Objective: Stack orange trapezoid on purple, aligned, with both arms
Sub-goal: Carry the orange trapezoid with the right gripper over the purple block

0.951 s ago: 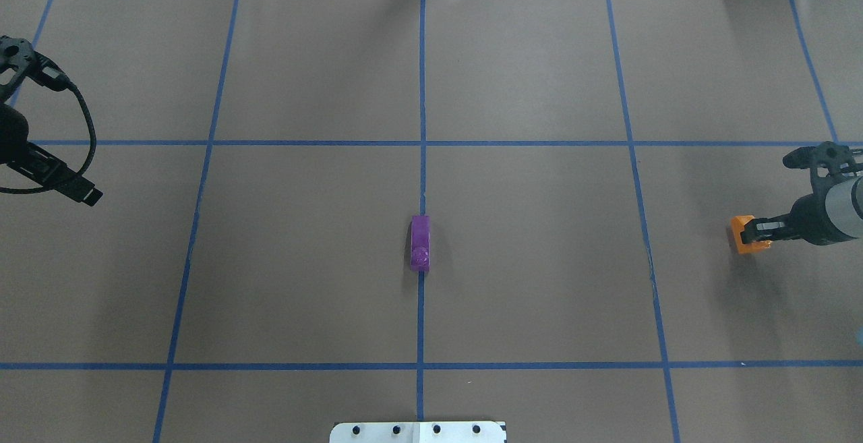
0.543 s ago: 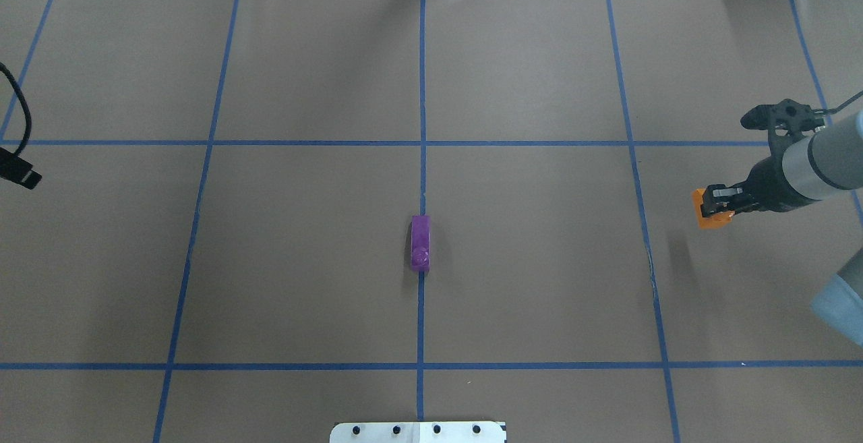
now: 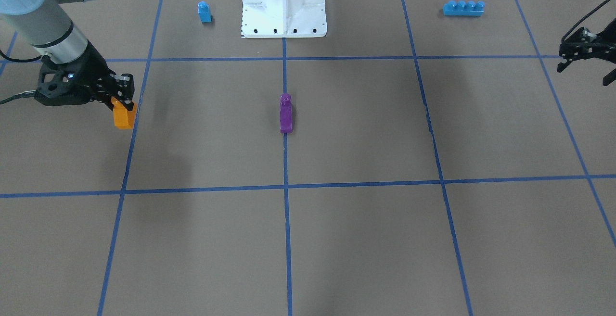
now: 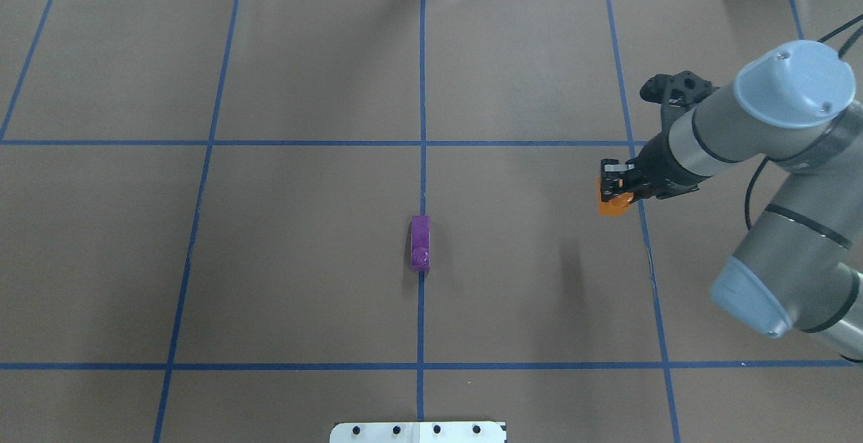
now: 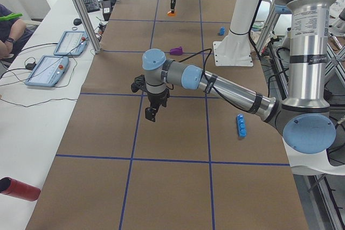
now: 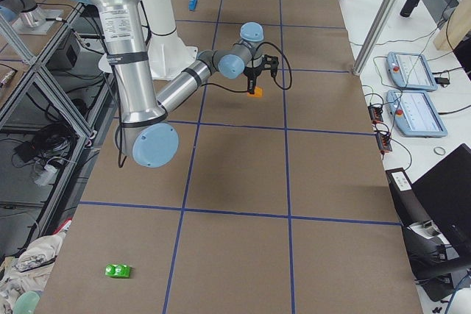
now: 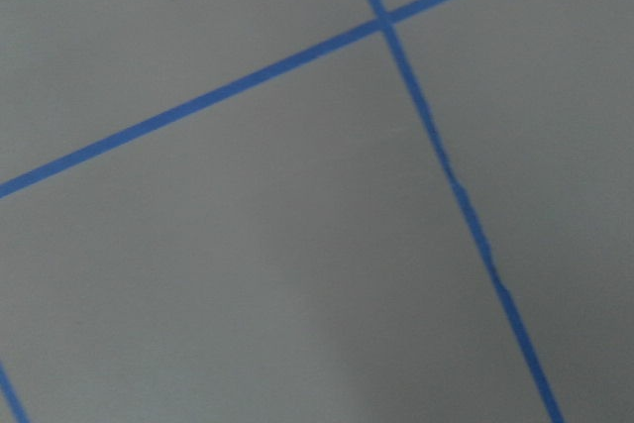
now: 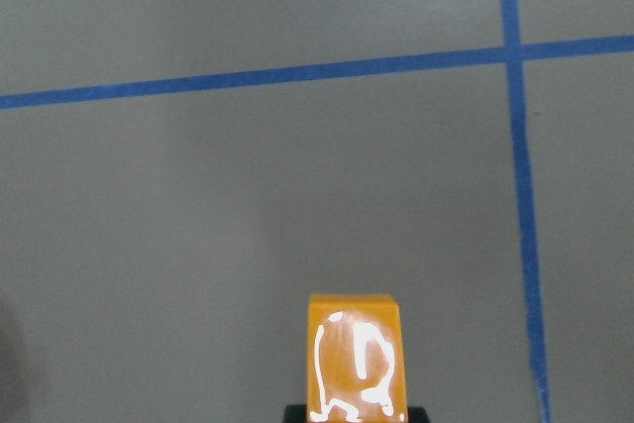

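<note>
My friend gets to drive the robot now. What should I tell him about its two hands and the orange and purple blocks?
Right gripper: shut on the orange trapezoid, held up in the air on the robot's right side, well apart from the purple.
Left gripper: looks open and empty, far out on the robot's left.
The purple: lies on the centre tape line, nothing on it.
Done: orange is picked up.
Left: bring orange over the purple, line it up, press it on. The left gripper could probably steady the purple first.
</note>
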Motion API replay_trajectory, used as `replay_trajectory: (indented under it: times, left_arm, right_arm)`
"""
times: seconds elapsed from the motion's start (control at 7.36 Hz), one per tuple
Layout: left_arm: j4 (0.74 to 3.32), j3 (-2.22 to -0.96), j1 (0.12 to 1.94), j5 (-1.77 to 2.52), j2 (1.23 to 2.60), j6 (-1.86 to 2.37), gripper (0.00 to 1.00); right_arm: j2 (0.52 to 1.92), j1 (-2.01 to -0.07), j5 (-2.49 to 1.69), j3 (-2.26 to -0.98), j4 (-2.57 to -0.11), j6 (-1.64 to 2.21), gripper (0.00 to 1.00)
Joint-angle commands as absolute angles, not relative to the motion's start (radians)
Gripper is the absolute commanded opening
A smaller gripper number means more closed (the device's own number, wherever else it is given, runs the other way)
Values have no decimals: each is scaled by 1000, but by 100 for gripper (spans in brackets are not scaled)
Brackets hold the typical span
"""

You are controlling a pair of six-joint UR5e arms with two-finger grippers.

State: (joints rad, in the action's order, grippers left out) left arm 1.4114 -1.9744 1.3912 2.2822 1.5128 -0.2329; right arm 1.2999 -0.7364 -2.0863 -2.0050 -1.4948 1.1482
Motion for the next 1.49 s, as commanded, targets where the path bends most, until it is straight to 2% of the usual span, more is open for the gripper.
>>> replay_trajectory:
  times: [0.0,0.27,0.82,1.36]
  left_arm:
    - [1414,-1918,1468,2394,1477,-313,100]
    - [1414,-1928,1479,2401,1453,-304,100]
    - [1414,-1927,1477,2402,1456,-298,100]
    - [1414,-1925,1477,2402,1456,-298,100]
  right_arm:
    - [1098,-613,-2004,-1976,-1668,1189,0]
    - [956,-511,-1915,-1861,-1672,1277,0]
    - [823,-417,-1803,-1742,-1670,1318,0]
    - [799,-393,-1731,-1707,-1669,1318,0]
